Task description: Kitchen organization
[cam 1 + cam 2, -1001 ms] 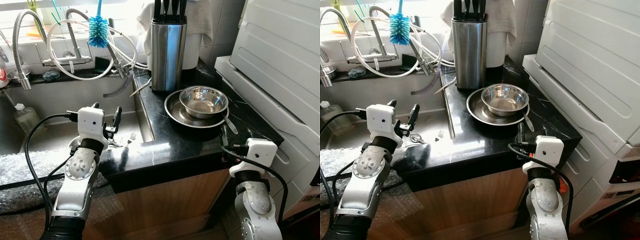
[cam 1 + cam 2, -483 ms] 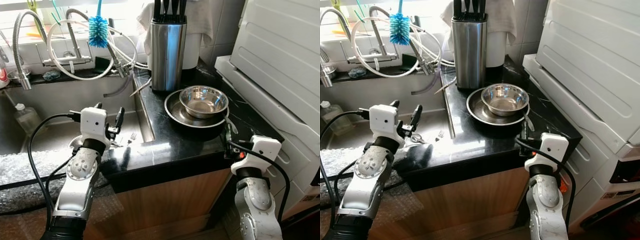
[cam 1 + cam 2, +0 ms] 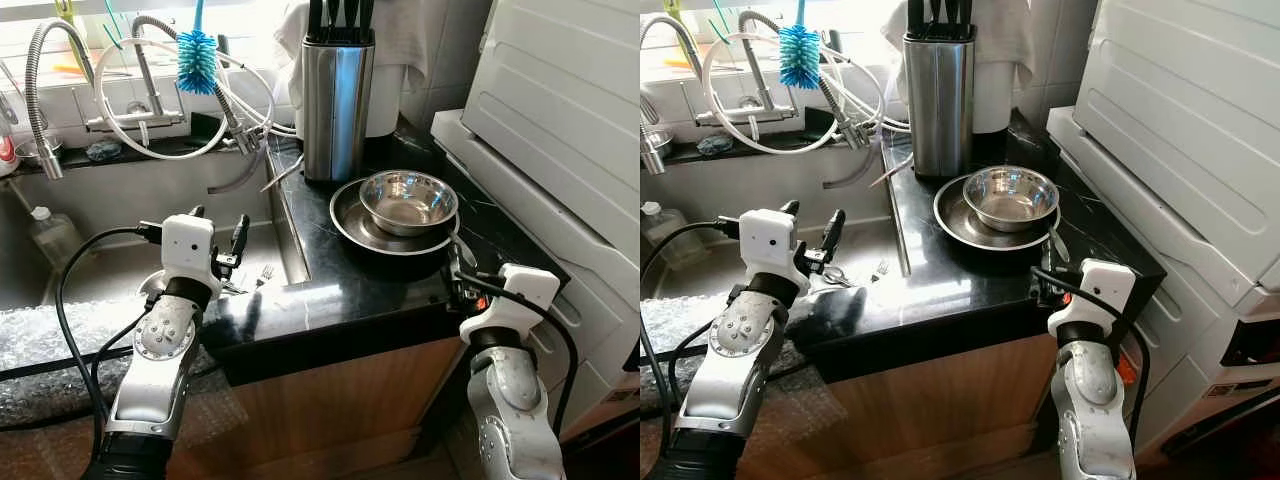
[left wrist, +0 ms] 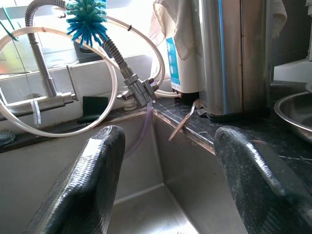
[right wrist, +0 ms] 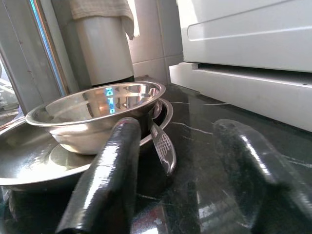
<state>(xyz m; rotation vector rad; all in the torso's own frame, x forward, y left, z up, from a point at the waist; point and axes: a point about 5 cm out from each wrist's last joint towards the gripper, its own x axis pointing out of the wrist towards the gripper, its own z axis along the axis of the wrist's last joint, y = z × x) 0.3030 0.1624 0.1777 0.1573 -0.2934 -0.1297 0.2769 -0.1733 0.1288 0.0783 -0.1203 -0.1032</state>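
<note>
Right gripper [image 5: 180, 185] sits low over the black marble countertop [image 3: 400, 275] at its front edge, fingers spread, pointed at the dishes. Shiny round steel bowl [image 3: 407, 201] sits inside a wider shallow steel plate [image 3: 360, 228], both near the counter's front right, just ahead of the gripper. A steel spoon [image 5: 163, 146] leans on the plate rim nearest the gripper, handle running toward it; its tip lies just beside the gripper's inner finger, contact unclear from the wrist view.

Left gripper [image 3: 215, 235] is raised over the steel sink basin [image 3: 120, 270], fingers spread, holding nothing. Small fork [image 3: 264, 273] and some other metal piece lie in the basin just to the right of it, too small to identify.

Tall brushed-steel knife block [image 3: 336, 95] with black handles stands behind the plate, at the counter's back. Blue bristle bottle brush [image 3: 196, 60] hangs among the coiled white hoses and spring faucet [image 3: 40, 90] behind the sink. White appliance [image 3: 560, 130] borders the counter on the right.
</note>
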